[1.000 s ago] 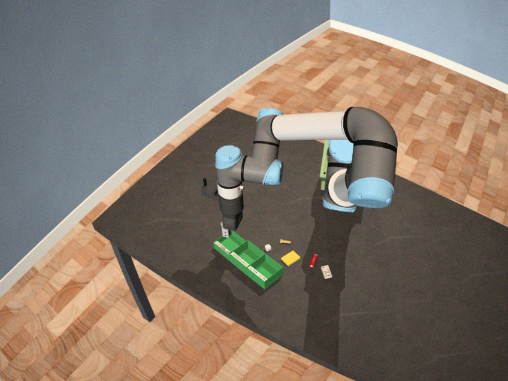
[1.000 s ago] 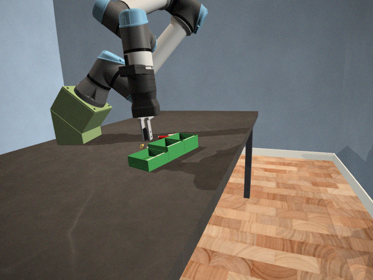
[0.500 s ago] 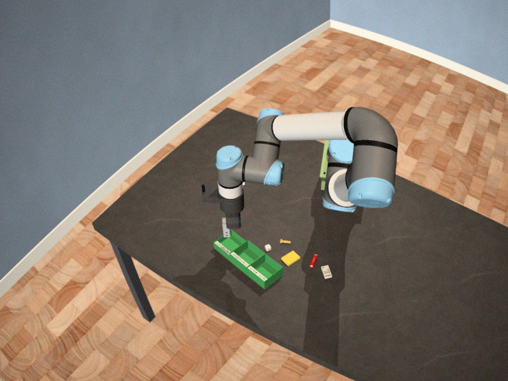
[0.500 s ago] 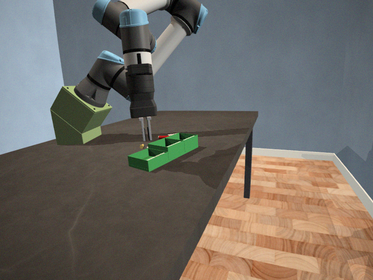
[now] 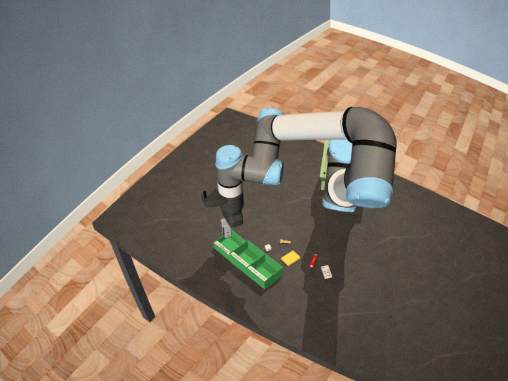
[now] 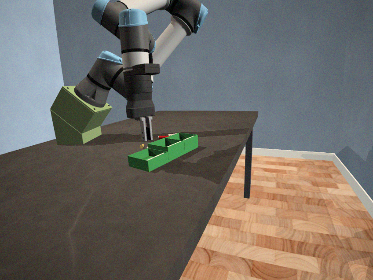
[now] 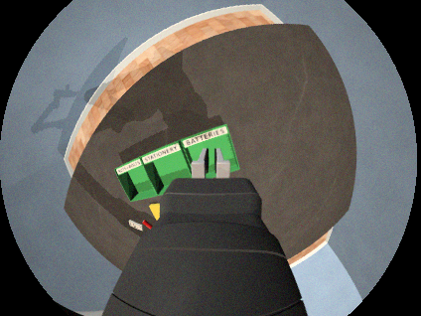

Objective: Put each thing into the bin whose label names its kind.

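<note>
The gripper (image 5: 226, 235) (image 6: 147, 140) (image 7: 211, 156) pointed down above the bins, its flat, pale gray fingers parallel, a narrow gap between them and nothing pinched. The glossy green bins (image 5: 248, 269) (image 6: 174, 152) (image 7: 191, 171) formed a straight row of three open, square-walled boxes on the dark, stone-like table (image 5: 172, 221) (image 6: 75, 195) (image 7: 263, 75), whose surface carried pale veins. White label strips ran along one side; the wrist view showed BATTERIES and STATIONERY, the third too small to read surely. All the loose things lay outside the bins: a small white die (image 5: 268, 247), a yellowish screw (image 5: 285, 241) (image 6: 141, 146), a flat yellow block (image 5: 290, 258) (image 7: 155, 211), a red cylinder (image 5: 314, 260) (image 6: 163, 136) (image 7: 147, 225) and, beside it, a white domino (image 5: 326, 271) (image 7: 135, 225) with dark pips.

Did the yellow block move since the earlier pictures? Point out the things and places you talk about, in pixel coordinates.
No. The flat yellow block (image 5: 290, 258) (image 7: 155, 211) lies the same way beside the long green bin row (image 5: 273, 281) (image 7: 198, 142).
</note>
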Motion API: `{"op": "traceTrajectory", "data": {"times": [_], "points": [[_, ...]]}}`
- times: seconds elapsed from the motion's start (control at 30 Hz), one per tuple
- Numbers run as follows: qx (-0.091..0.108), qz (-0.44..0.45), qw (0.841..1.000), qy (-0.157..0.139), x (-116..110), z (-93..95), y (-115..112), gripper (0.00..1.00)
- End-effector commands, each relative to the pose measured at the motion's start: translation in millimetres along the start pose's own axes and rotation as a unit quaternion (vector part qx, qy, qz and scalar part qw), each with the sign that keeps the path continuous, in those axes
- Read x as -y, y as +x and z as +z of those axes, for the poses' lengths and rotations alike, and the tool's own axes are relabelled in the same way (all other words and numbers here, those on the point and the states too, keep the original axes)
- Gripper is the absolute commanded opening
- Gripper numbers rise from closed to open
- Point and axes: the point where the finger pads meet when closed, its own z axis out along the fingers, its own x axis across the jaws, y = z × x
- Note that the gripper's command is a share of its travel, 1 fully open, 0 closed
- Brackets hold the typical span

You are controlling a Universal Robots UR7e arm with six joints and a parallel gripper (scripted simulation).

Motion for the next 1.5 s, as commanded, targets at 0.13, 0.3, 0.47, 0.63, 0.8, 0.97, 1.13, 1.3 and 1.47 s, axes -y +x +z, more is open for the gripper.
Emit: {"op": "traceTrajectory", "data": {"times": [0.13, 0.3, 0.47, 0.63, 0.8, 0.97, 1.13, 1.3, 1.47], "points": [[0.003, -0.113, 0.994, -0.003, 1, -0.4, 0, 0.31], [0.005, -0.159, 0.987, -0.005, 0, -0.4, 0, 0.31], [0.005, -0.159, 0.987, -0.005, 0, 4.9, 0, 0.31], [0.005, -0.159, 0.987, -0.005, 0, 18.2, 0, 0.31], [0.005, -0.159, 0.987, -0.005, 0, 31.6, 0, 0.31], [0.005, -0.159, 0.987, -0.005, 0, 39.6, 0, 0.31], [0.005, -0.159, 0.987, -0.005, 0, 52.9, 0, 0.31], [0.005, -0.159, 0.987, -0.005, 0, 59.0, 0, 0.31], [0.005, -0.159, 0.987, -0.005, 0, 58.9, 0, 0.31]]}}
